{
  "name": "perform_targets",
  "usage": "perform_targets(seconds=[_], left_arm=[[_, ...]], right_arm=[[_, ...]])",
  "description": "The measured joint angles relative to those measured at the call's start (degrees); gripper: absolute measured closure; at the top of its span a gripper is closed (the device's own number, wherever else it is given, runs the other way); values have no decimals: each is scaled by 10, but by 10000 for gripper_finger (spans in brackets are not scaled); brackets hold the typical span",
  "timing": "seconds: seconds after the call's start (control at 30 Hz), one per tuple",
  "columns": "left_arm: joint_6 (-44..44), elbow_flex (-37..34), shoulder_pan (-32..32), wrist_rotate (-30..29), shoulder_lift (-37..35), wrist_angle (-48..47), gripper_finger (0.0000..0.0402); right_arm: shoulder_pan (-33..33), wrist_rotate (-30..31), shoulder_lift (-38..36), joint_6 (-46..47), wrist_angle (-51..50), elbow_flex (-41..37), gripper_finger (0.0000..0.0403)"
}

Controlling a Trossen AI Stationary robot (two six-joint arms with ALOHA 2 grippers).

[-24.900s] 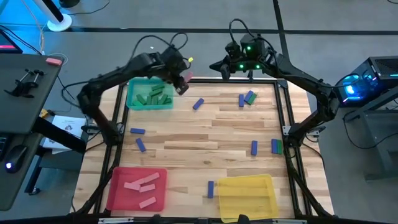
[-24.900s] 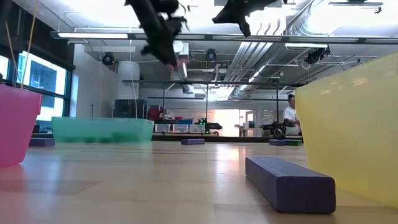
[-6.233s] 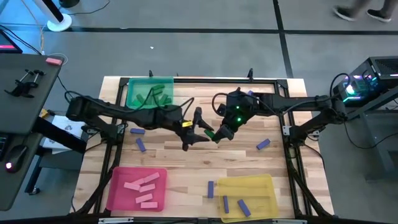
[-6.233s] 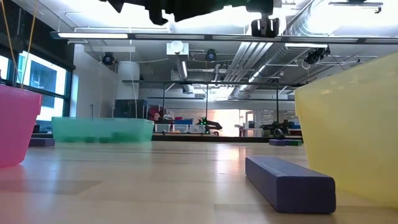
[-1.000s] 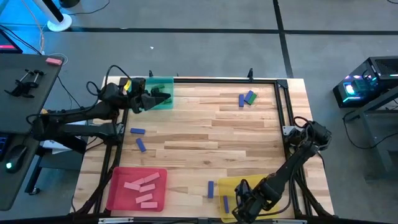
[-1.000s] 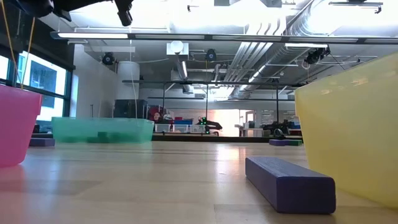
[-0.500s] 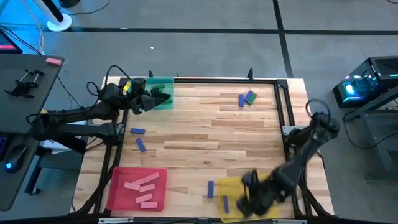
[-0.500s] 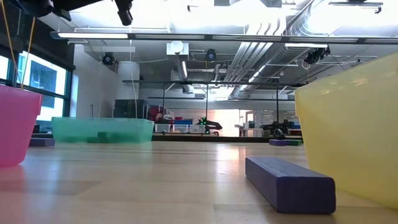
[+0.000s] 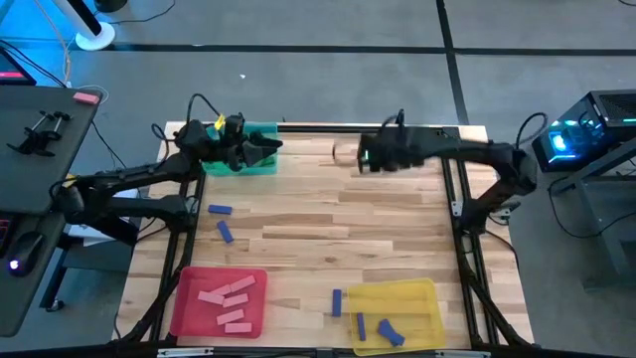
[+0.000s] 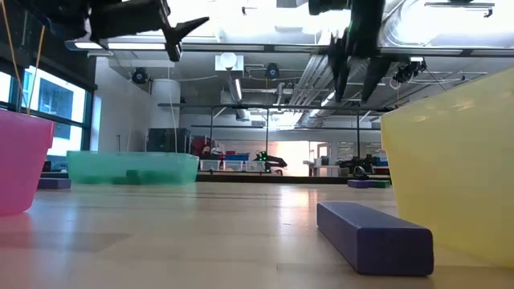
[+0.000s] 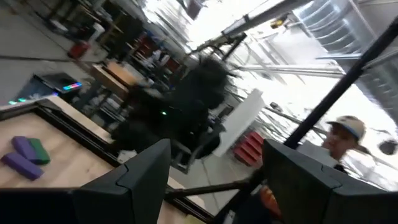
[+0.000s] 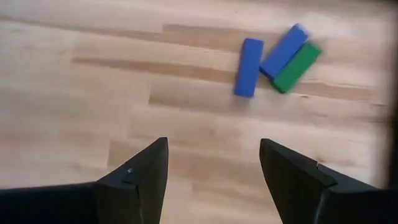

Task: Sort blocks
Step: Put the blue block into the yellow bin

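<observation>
With jaws apart and empty, the right gripper (image 12: 211,180) is positioned near the blue and green blocks (image 12: 277,59) at upper right of the wrist view, so a descent and pick is prob. called for next, while the left gripper (image 9: 260,151), also apart, is held over the green tray (image 9: 260,167) at upper left.

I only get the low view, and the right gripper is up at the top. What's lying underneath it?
Observer: The right gripper, open, hangs just short of a small flat green bar and two loose blue bars.
Operator: Anything inside the yellow tray?
Observer: Three sorted blue bars lie in the yellow plastic square tray.
Operator: And the left gripper?
Observer: The left gripper is open over the green plastic square tray.
</observation>
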Motion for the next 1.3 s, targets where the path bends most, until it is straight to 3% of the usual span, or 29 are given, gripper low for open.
perform_targets(seconds=[0.13, 0.23, 0.4, 0.6, 0.77, 0.97, 1.13, 1.3], left_arm=[[-29, 15, 40, 71, 22, 12, 161], [-24, 30, 64, 111, 25, 16, 161], [-5, 36, 89, 126, 26, 16, 161], [2, 36, 104, 124, 30, 14, 161], [1, 36, 104, 124, 30, 15, 161], [-12, 36, 104, 124, 30, 15, 161], [-8, 36, 103, 124, 30, 15, 161], [-8, 37, 103, 124, 30, 15, 161]], right_arm=[[-155, -156, 3, -94, 165, -96, 183], [-209, -227, 3, -96, 234, -164, 183], [-225, -215, 4, -87, 245, -224, 183], [-226, -148, 19, -73, 288, -252, 183], [-221, -152, 66, -86, 327, -254, 183], [-219, -113, 80, -70, 318, -251, 183], [-219, -110, 85, -87, 331, -250, 188], [-219, -138, 119, -86, 339, -249, 224]])
